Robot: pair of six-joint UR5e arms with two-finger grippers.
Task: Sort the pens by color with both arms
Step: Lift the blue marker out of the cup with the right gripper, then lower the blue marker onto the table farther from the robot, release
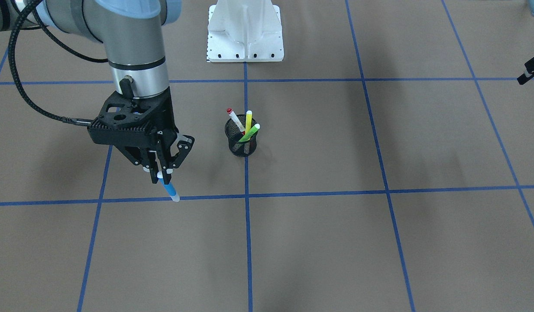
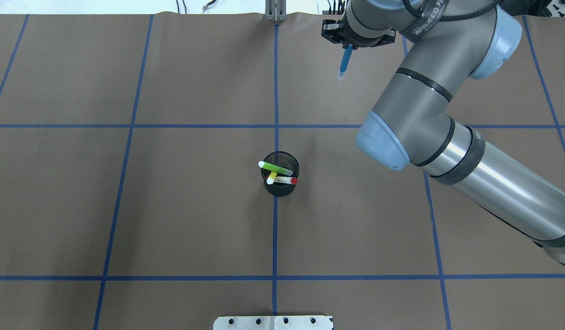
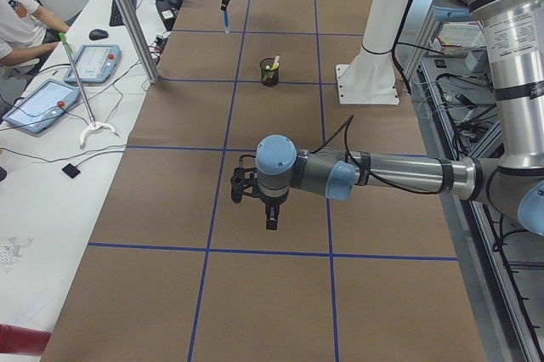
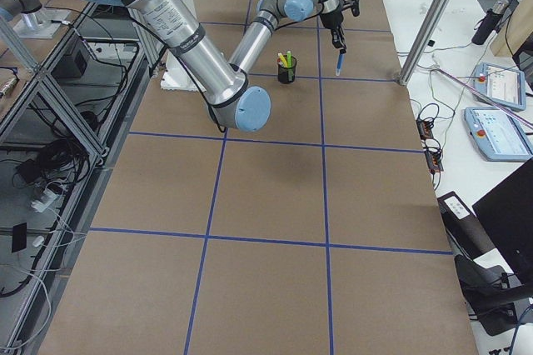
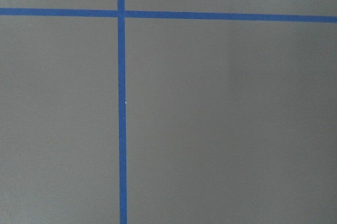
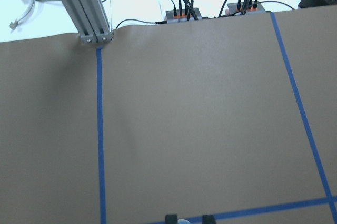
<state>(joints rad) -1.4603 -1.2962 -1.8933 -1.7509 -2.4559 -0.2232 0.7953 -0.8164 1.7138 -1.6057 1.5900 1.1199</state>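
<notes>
My right gripper is shut on the blue pen, which hangs tilted well above the brown table. In the overhead view this gripper and the blue pen are at the far edge, right of the centre line. A black mesh cup stands mid-table, holding the red-capped white pen, the yellow pen and the green pen. My left gripper hovers over bare table far from the cup. I cannot tell whether it is open or shut.
The white pedestal base stands behind the cup on the robot's side. An aluminium post rises at the far table edge. Blue tape lines divide the table into squares. A person sits at a side desk with tablets.
</notes>
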